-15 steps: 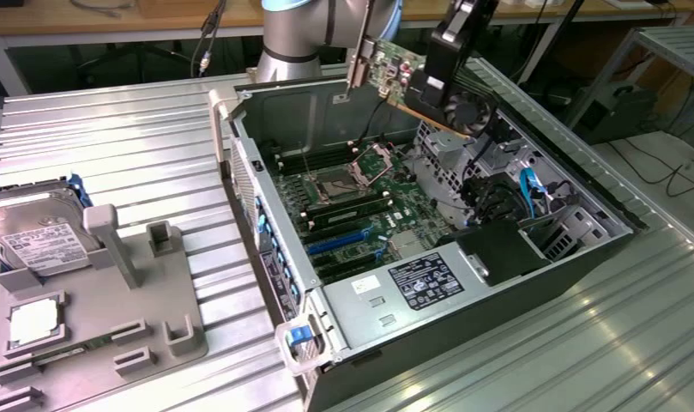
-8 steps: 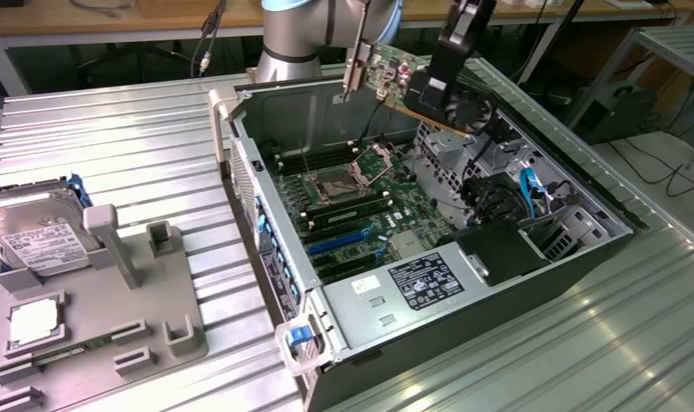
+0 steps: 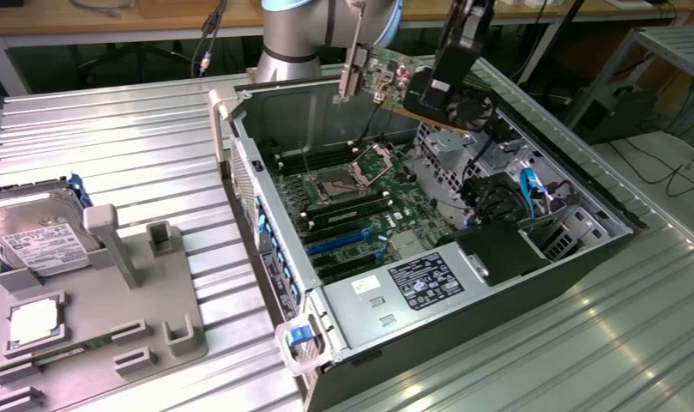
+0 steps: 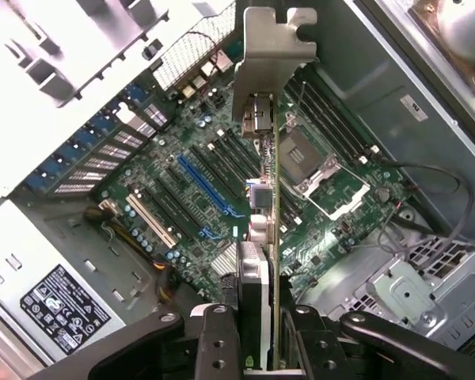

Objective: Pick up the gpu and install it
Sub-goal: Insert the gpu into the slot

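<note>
The gpu (image 3: 383,73) hangs in the air over the far end of the open computer case (image 3: 272,257), its silver bracket (image 3: 350,73) toward the exterior view's left. My gripper (image 3: 441,86) is shut on the card's other end. In the wrist view the gpu (image 4: 274,198) stands edge-on between my fingers (image 4: 218,340), with the bracket (image 4: 273,47) at its far end. Under it lies the green motherboard (image 4: 182,158) with a blue expansion slot (image 4: 206,194) beside the card's line. The card is well above the board and touches nothing.
Inside the case are a CPU socket (image 3: 340,182), blue slots (image 3: 340,240), a power supply (image 3: 421,283) and drive cage cables (image 3: 530,193). On the exterior view's left, a grey fixture (image 3: 106,318) holds a hard drive (image 3: 38,236) and a small square chip (image 3: 32,322).
</note>
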Controlling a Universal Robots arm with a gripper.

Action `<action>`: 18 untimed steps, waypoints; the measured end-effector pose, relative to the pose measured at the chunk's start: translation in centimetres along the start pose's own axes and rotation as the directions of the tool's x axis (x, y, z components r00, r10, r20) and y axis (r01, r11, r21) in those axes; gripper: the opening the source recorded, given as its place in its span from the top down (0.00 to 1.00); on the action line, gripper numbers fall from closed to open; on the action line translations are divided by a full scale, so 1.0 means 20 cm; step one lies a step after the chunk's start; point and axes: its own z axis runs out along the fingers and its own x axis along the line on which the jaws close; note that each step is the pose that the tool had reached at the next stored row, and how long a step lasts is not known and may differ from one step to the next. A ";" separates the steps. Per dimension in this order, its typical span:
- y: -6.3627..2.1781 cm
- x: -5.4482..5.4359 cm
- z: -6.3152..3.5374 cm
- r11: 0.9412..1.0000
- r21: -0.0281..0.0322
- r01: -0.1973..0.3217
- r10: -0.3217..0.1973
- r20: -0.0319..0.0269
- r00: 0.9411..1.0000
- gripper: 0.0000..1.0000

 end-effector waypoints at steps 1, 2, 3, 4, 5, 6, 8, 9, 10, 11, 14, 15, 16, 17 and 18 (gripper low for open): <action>0.000 0.00 0.000 1.000 0.000 0.016 -0.016 -0.001 1.000 0.72; 0.000 0.00 0.000 0.999 -0.001 0.032 -0.032 -0.001 0.999 0.72; 0.000 0.00 0.000 0.999 -0.001 0.049 -0.049 -0.002 0.999 0.72; 0.000 0.00 0.000 0.998 -0.001 0.067 -0.067 -0.003 0.998 0.72; 0.000 0.00 0.000 0.997 -0.002 0.084 -0.084 -0.004 0.997 0.72; 0.000 0.00 0.000 0.995 -0.002 0.099 -0.099 -0.004 0.995 0.72; 0.000 0.00 0.000 0.991 -0.003 0.133 -0.133 -0.006 0.991 0.72; 0.000 0.00 0.000 0.988 -0.004 0.154 -0.154 -0.007 0.988 0.72; 0.000 0.00 0.000 0.986 -0.004 0.169 -0.169 -0.007 0.986 0.72; 0.000 0.00 0.000 0.982 -0.005 0.191 -0.191 -0.008 0.981 0.72; 0.000 0.00 0.001 0.970 -0.006 0.243 -0.243 -0.010 0.970 0.72; -0.001 0.00 0.001 0.964 -0.006 0.267 -0.267 -0.011 0.964 0.72; -0.001 0.00 0.001 0.960 -0.006 0.280 -0.280 -0.011 0.960 0.72; -0.001 0.00 0.002 0.956 -0.006 0.292 -0.292 -0.011 0.956 0.72; -0.001 0.00 0.002 0.951 -0.006 0.310 -0.310 -0.011 0.951 0.72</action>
